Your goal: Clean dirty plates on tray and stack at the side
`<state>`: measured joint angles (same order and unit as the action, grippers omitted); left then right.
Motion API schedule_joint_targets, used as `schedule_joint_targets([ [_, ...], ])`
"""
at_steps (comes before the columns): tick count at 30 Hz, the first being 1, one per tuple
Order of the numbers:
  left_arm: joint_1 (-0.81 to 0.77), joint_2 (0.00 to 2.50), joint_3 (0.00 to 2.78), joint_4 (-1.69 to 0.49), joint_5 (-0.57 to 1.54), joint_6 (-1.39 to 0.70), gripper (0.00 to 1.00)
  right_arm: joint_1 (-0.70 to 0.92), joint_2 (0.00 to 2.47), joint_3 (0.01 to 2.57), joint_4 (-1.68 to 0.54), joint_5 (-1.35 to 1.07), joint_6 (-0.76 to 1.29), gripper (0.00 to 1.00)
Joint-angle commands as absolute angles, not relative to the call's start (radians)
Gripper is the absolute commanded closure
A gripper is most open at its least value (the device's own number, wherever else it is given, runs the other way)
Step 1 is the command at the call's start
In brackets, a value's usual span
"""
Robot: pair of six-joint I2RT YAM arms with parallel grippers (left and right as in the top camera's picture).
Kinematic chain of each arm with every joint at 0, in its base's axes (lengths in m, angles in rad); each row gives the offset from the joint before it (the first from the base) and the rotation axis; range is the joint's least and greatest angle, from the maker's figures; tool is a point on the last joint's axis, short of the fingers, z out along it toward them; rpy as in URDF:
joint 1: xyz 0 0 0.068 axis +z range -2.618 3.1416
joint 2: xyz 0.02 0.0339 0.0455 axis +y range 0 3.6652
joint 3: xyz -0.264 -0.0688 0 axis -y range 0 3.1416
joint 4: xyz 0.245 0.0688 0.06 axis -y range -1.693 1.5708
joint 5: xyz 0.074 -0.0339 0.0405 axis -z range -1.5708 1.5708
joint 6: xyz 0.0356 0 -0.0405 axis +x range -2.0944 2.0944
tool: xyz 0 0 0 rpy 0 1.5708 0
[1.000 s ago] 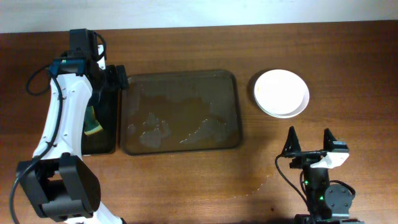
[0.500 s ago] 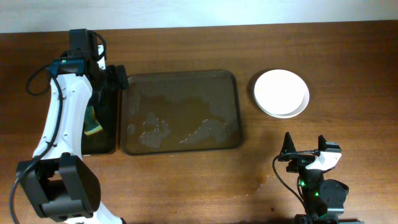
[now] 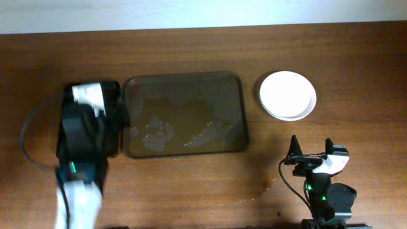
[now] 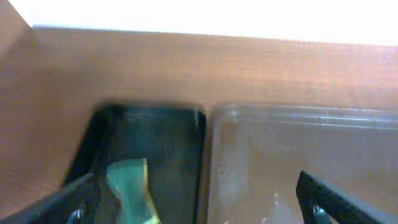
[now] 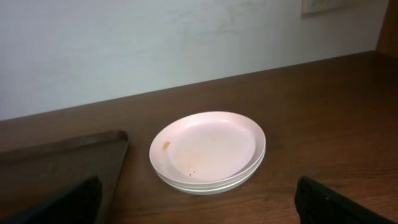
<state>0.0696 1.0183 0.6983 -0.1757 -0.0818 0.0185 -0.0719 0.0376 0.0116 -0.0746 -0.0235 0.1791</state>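
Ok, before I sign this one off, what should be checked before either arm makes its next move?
1. Tray free of plates: ok, only a wet film shows.
2. Plates stacked at the side of the tray: ok.
3. Top plate clean: not ok, small orange specks show on its face in the right wrist view.
4. Right tool open and empty: ok.
5. Left tool open and empty: ok; the sponge lies in the black tray.
6. Plate count in the stack: cannot tell, rims overlap.
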Motion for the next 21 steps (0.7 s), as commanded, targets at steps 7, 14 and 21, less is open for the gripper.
schedule_joint_targets([
  [7, 0.075, 0.228, 0.065, 0.120, -0.043, 0.131, 0.01, -0.066, 0.035, 0.006, -0.079, -0.018, 0.172, 0.02],
  [14, 0.075, 0.023, 0.008, -0.084, 0.005, 0.307, 0.01, -0.066, 0.035, 0.006, -0.079, -0.018, 0.172, 0.02],
  [21, 0.075, 0.006, 0.009, -0.084, 0.004, 0.308, 0.01, -0.066, 0.035, 0.006, -0.079, -0.018, 0.172, 0.02],
])
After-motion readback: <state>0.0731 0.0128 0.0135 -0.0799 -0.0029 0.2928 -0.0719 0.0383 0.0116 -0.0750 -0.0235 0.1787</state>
